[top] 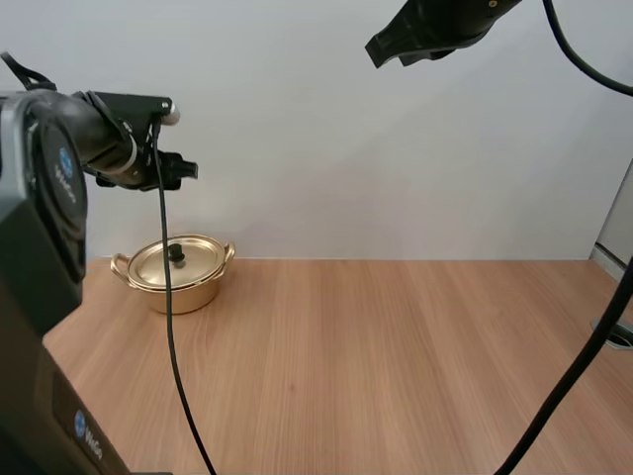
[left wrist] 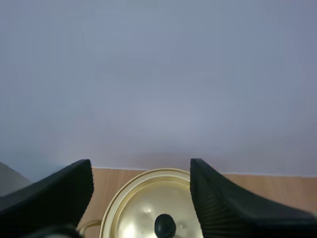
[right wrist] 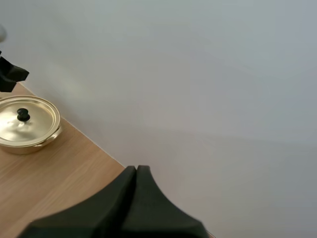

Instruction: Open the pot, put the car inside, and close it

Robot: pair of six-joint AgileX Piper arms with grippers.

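A small golden pot [top: 176, 272] stands at the table's far left, near the wall, with its lid [top: 178, 259] on and a black knob [top: 177, 254] in the middle. My left gripper [top: 183, 170] hangs well above the pot. In the left wrist view its fingers [left wrist: 59, 191] stand wide apart with nothing between them, and the lid [left wrist: 148, 208] and knob [left wrist: 165, 225] lie below the gap of the left gripper [left wrist: 140, 168]. My right gripper [top: 394, 49] is high up at the back right, its fingers together as one wedge [right wrist: 136, 171], far from the pot [right wrist: 27, 124].
The wooden table [top: 396, 346] stretches bare from the pot to the right edge. A pale wall runs right behind the pot. Part of my left arm shows at the near left edge.
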